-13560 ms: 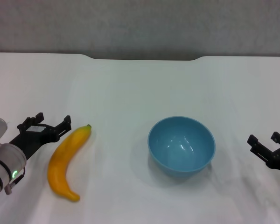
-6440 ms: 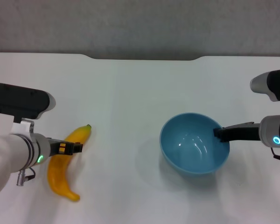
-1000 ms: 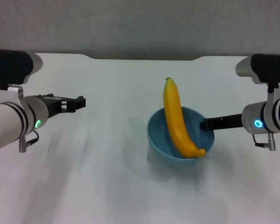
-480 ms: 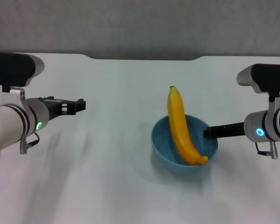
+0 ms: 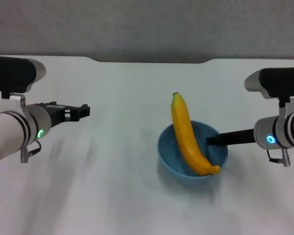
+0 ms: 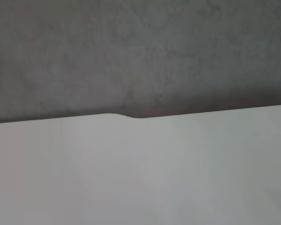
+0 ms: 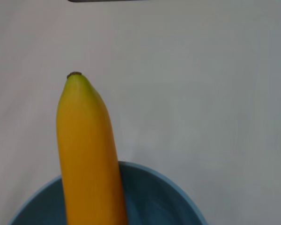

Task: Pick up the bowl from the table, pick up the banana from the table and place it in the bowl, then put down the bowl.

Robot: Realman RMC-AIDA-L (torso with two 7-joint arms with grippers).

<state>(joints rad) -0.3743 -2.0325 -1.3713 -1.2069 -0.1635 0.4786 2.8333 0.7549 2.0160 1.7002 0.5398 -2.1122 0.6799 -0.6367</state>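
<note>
The light-blue bowl (image 5: 167, 155) is right of the table's middle, with my right gripper at its right rim, just opening. The bowl touches the white table (image 5: 112, 191). The yellow-orange banana (image 5: 186, 137) lies in the bowl, its stem end sticking out over the far rim. The right wrist view shows the banana (image 7: 86, 150) rising out of the bowl (image 7: 154, 197). My left gripper (image 5: 85, 111) hangs open and empty over the table's left part, away from the bowl.
The table's far edge has a shallow notch (image 5: 149, 60) in front of a grey wall. The left wrist view shows only bare tabletop (image 6: 140, 178) and that far edge.
Over the last second the bowl with the banana has drifted a little to the right and lower, then slightly back left, and my right gripper has begun to open. The left arm has barely moved.
</note>
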